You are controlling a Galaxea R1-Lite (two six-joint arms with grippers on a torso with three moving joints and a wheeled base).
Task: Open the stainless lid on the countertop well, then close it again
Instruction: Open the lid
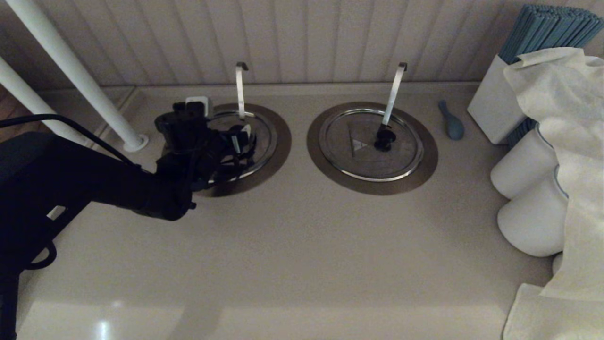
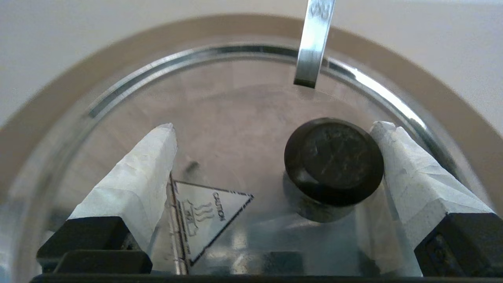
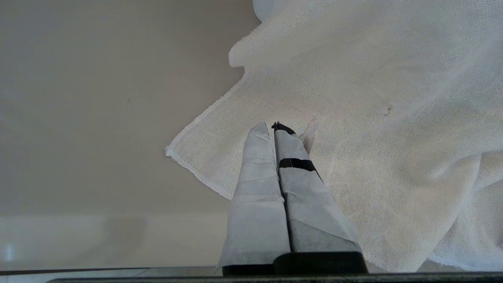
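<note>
The stainless lid (image 1: 265,137) lies flat and closed over the countertop well, whose brown flange (image 1: 283,141) rings it on the beige counter. A narrow upright ladle handle (image 1: 240,89) rises at its far edge. My left gripper (image 1: 238,141) hovers low over the lid, open. In the left wrist view the lid (image 2: 235,118) fills the frame; its black knob (image 2: 334,159) sits between the fingertips of the left gripper (image 2: 275,127), close against one taped finger (image 2: 408,169). The triangular caution mark (image 2: 212,212) lies by the other finger. My right gripper (image 3: 269,125) is shut above a white cloth (image 3: 373,118).
The twin lid (image 1: 368,146) with a slanted handle (image 1: 394,92) sits to the right. A small blue object (image 1: 452,122), white jars (image 1: 528,165) under a draped cloth (image 1: 566,118) and a box of blue sticks (image 1: 547,28) crowd the right. White poles (image 1: 71,71) stand at the left.
</note>
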